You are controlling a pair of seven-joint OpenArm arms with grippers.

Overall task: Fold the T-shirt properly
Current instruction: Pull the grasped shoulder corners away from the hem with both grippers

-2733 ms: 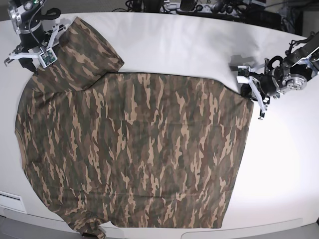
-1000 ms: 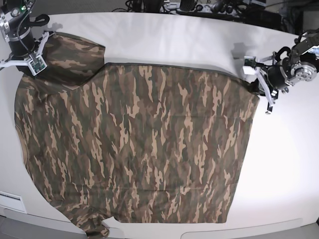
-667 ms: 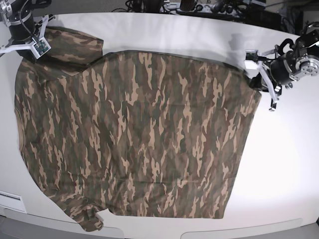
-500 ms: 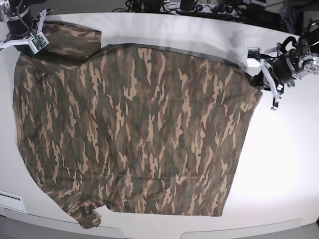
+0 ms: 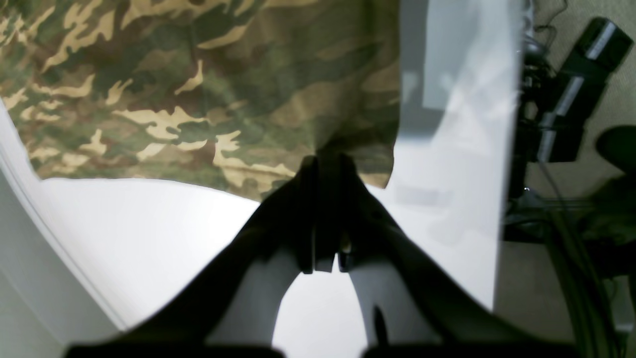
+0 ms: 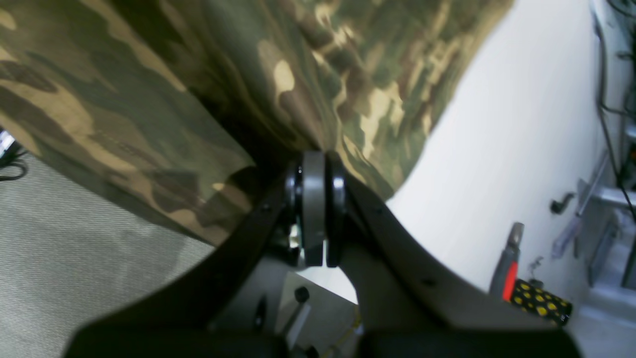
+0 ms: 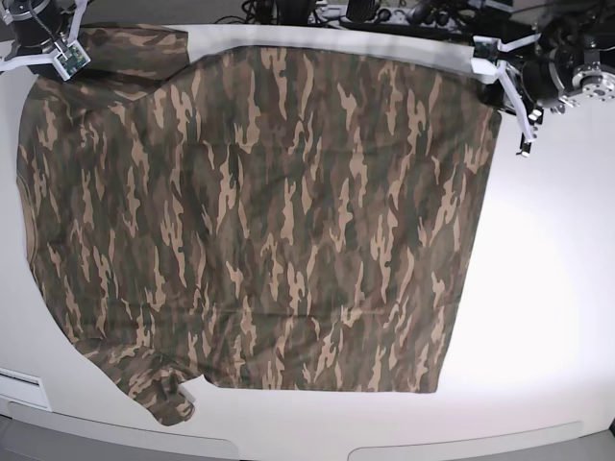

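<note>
The camouflage T-shirt (image 7: 259, 211) lies spread over most of the white table (image 7: 548, 288), one sleeve bunched at the front left. At the far right corner of the cloth, my left gripper (image 7: 495, 77) is shut on the shirt's edge. The left wrist view shows its dark fingers (image 5: 308, 199) pressed together on the T-shirt (image 5: 174, 74) corner, left gripper (image 5: 323, 166). My right gripper (image 7: 48, 56) is shut on the far left corner. In the right wrist view the right gripper (image 6: 315, 161) pinches a fold of the T-shirt (image 6: 149, 99), which hangs past the table edge over the floor.
Cables and dark equipment (image 7: 384, 12) line the table's far edge. A red-handled tool (image 6: 507, 271) and a black yellow-dotted object (image 6: 541, 301) lie beyond the table edge in the right wrist view. A white panel (image 7: 19, 389) sits at the front left.
Both grippers moved toward the far edge, dragging the shirt's far edge with them. The cloth slid away and stretched flatter, and the far left sleeve drew out.
</note>
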